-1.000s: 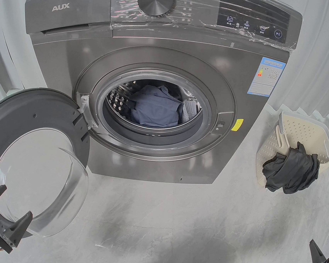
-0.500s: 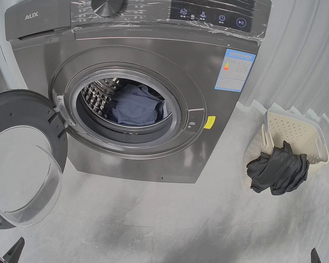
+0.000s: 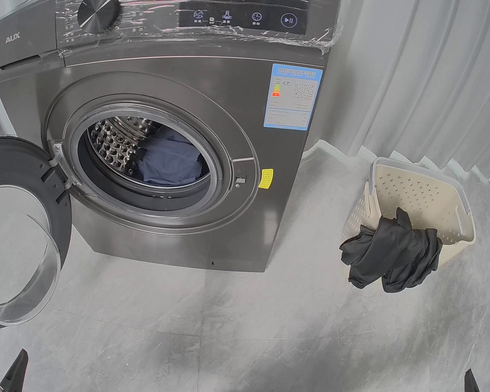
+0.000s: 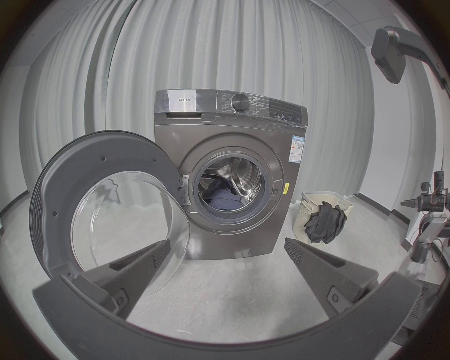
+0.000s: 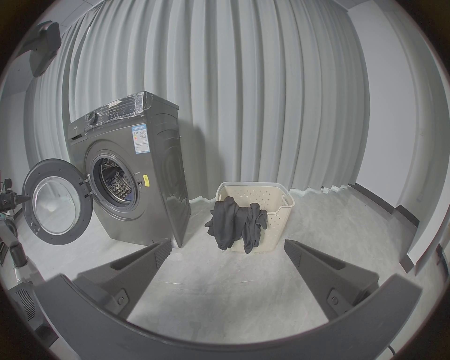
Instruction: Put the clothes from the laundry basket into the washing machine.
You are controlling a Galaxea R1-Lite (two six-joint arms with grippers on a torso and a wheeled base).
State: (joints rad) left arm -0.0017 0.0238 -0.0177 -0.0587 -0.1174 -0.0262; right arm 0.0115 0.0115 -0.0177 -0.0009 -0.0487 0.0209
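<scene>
The camera and both grippers have moved since the earlier frames. The whole head view has swung to the right, so the washing machine (image 3: 167, 110) now sits at the left and the laundry basket (image 3: 425, 189) comes more toward the middle. The things themselves keep their places relative to one another.

The machine's door (image 3: 10, 175) stands wide open to the left of the drum. One blue garment (image 3: 168, 159) already lies inside the drum, so this part of the task looks done. What is left, as I judge it, is the black garment (image 3: 392, 255) — it hangs over the near rim of the basket, partly outside. The basket stands on the floor (image 3: 242, 332), to the right of the machine. Whether more clothes lie deeper in the basket I cannot tell; the part of its inside that shows is bare.

Both the left jaws and the right jaws are spread and hold nothing. They are low at the near edge, well apart from the basket — fetching the black garment is not yet begun.
</scene>
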